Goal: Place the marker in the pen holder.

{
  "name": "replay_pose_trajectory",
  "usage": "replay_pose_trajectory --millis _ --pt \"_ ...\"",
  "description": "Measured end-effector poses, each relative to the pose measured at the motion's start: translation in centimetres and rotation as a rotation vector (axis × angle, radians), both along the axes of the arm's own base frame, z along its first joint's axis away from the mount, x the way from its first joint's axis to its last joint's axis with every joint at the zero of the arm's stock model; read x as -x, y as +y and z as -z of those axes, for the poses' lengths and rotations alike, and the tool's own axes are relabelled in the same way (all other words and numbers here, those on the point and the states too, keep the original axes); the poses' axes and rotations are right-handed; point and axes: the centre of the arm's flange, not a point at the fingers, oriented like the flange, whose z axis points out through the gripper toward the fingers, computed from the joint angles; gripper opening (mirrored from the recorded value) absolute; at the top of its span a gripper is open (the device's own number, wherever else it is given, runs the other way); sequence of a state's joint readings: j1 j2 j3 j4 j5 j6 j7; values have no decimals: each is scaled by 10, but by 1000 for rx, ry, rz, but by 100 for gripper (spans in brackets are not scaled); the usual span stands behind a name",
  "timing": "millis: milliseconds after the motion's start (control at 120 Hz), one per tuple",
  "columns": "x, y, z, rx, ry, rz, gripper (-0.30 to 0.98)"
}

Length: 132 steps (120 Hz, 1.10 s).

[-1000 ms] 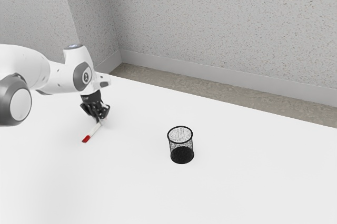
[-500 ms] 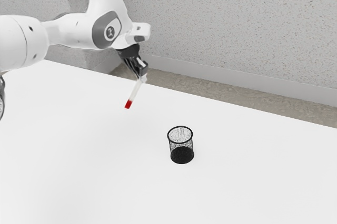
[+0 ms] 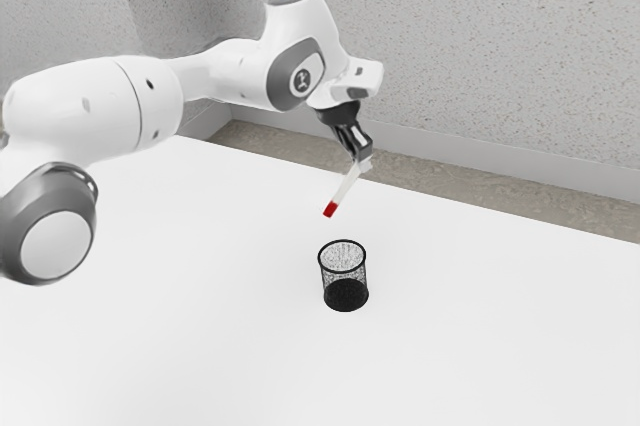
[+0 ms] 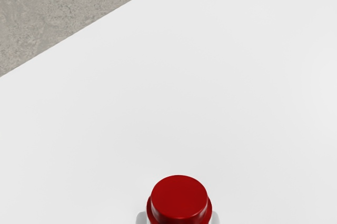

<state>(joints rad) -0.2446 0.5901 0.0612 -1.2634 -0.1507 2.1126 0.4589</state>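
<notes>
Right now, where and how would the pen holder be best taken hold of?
Probably by the upper wall of the pen holder, from straight above, one finger inside and one outside: it stands upright, open at the top, and its mesh wall looks thin. But the hand must first release the marker.

Exterior view from beside the arm (image 3: 90,116), angled down, farther back — wrist view downward, closer — table (image 3: 200,346) and floor (image 3: 450,181) shared.

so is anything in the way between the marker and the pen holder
Nothing visible is: the claw holds the marker tilted in the air, red end lowest, and I see no other object between it and the pen holder. The holder's rim may need clearing.
</notes>
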Motion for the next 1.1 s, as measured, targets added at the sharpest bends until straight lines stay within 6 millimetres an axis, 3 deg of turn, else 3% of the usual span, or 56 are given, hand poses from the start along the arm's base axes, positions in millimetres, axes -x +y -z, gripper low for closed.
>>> replay_pose_trajectory --millis 75,308,433,575,708,825,867,925,967,1033,1100 --pt "0 -5 14 19 24 6 -6" --pt "28 -33 19 59 77 59 -5" --pt "38 -42 33 64 111 79 -5" --pt "38 -37 55 64 147 74 -5" --pt "40 -16 79 88 198 34 -4" --pt "46 -8 85 121 227 20 17" --pt "52 -8 71 129 222 24 27" --pt "66 1 31 132 200 30 37" --pt "78 19 -12 115 173 30 42" --pt "107 51 -98 54 110 38 49" --pt "136 82 -156 -12 76 41 55"
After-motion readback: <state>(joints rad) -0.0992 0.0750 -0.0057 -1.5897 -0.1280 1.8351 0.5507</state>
